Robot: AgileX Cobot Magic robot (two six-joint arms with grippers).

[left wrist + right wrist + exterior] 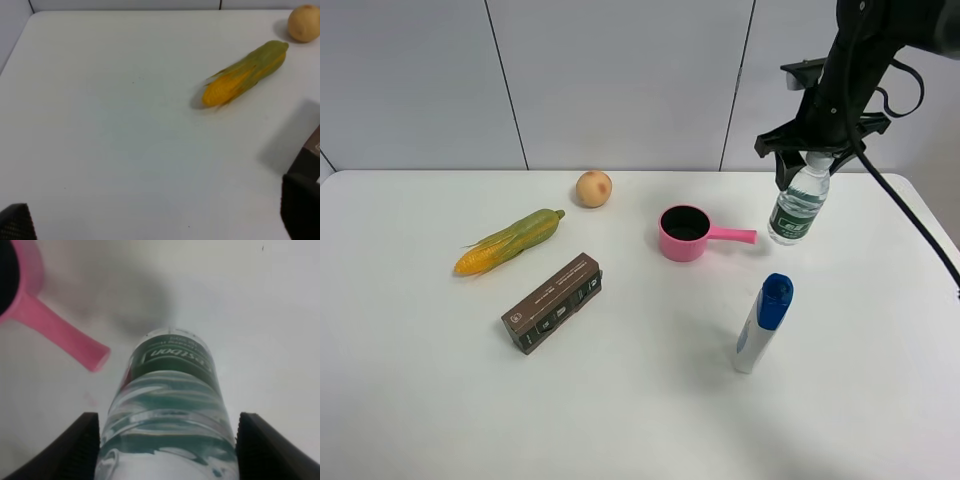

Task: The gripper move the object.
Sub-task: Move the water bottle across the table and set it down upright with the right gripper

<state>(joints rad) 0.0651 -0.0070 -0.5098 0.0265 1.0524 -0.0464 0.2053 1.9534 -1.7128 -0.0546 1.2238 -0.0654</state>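
The white worktop (620,420) spans the whole scene. A thick black robot arm (845,60) with black cables comes down from the upper right of the high view. At the left lies a yellow ear of corn in a green husk (510,243), and nearer the front a brown rectangular box (552,302). A white bottle with a blue cap (763,325) stands at the front right. A pink plastic cup with a straight handle (675,248) sits behind it. Just beside the handle's tip is the small clear plastic water bottle with a green label (798,205), slightly tilted. The right pincer (807,160) is clamped on its neck, a black finger (82,450) against each side. Its base hangs a little above the worktop. A round tan fruit (594,188) sits at the back. The left pincer (157,220) stands apart, holding nothing.
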